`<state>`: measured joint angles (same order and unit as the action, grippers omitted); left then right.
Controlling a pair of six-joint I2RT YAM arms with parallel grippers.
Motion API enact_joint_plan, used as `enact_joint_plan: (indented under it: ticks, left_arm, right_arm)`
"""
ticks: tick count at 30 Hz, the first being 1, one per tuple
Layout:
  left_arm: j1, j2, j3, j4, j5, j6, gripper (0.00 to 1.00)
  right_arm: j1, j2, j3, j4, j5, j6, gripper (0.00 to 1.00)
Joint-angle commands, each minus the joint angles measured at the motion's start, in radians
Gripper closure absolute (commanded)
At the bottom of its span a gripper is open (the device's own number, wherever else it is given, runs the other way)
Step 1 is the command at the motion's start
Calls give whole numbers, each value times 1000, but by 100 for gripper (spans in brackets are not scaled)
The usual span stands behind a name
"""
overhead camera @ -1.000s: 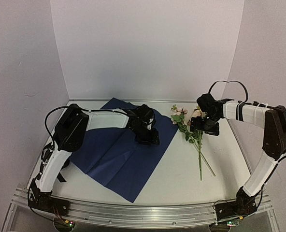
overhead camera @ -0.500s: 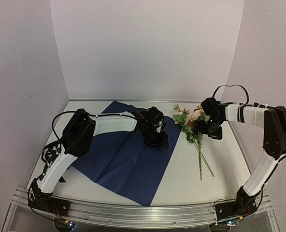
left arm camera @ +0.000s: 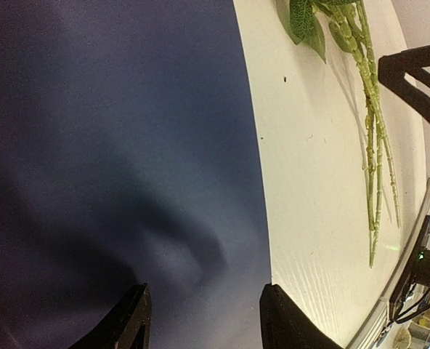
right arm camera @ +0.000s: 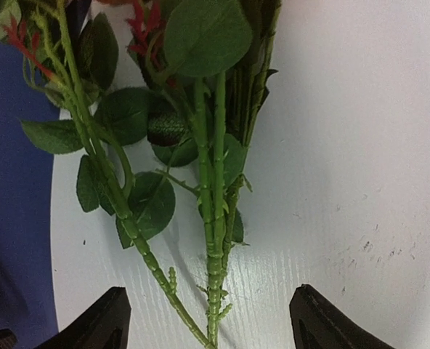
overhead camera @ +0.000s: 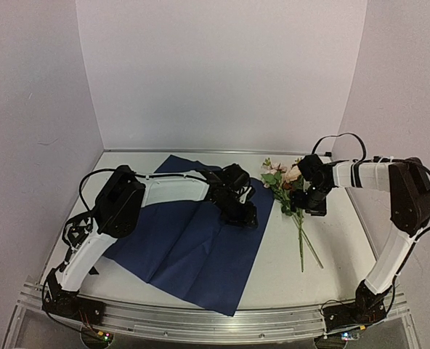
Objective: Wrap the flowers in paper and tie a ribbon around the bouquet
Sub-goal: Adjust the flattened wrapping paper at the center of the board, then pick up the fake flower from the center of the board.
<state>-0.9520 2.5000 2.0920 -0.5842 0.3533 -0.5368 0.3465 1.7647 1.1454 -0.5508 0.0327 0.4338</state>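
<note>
The paper lies flat with its dark navy face up, its right edge close to the flowers. My left gripper is down on that edge; in the left wrist view it is open, with the paper under one fingertip and the other at its edge. The flowers lie loose on the table, heads to the back and stems to the front. My right gripper is low over the upper stems. In the right wrist view it is open, astride the green stems without touching them. The ribbon is out of view.
The white table ends at a metal rail in front. Pale walls close in the back and both sides. A short dark strip lies beside the left arm's base. The flower stems lie just right of the paper's edge.
The paper has slid right toward the flowers, with my left gripper on it. My right gripper has come down over the stems and its jaws have narrowed a little.
</note>
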Motion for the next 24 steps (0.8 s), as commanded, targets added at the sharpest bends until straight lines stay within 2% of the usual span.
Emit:
enact_joint_plan:
  ticks: [1,9,16,20,24]
  left_arm:
    - [5,-16,29,-87,-22,34,46]
    - [79,0,62,-78,16,77,46]
    - [97,-2,119,-87,63,131,42]
    - [105,-68,109,-70,41,124,40]
    - [142,-156,28,-31,-12,72,39]
  right_arm:
    - [18,35,-18,24,-2,-2,27]
    - [28,71,-38,50,-24,8,33]
    - [35,104,-14,47,-34,38,38]
    - [34,116,-8,42,-41,50,43]
    - [35,121,0,39,-39,60,46]
